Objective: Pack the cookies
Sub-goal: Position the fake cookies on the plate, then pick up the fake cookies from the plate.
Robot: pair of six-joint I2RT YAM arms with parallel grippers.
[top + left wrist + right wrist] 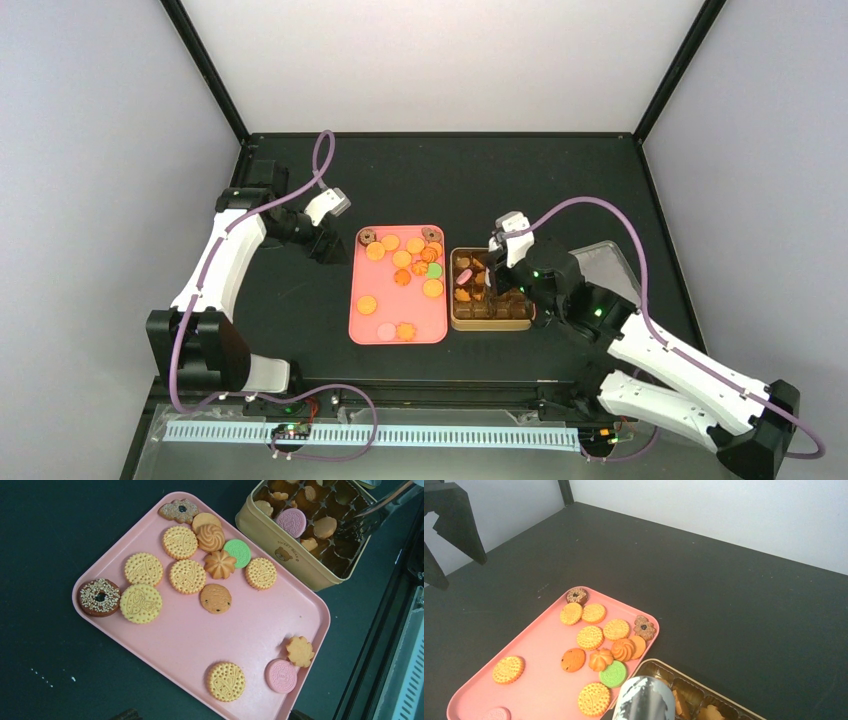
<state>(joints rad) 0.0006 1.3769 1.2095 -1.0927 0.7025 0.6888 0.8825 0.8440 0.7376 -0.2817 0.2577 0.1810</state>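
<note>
Several cookies, mostly orange and yellow, lie on a pink tray; the left wrist view shows them close up. More cookies sit in the compartments of a gold tin, among them a pink one. My right gripper is over the tin, shut on metal tongs whose tips reach into it. My left gripper is open and empty, held to the left of the tray's far left corner. Only its fingertips show at the bottom edge of the left wrist view.
The tin stands right against the tray's right side. A grey lid lies right of the tin, under my right arm. Black frame posts and pale walls surround the dark table.
</note>
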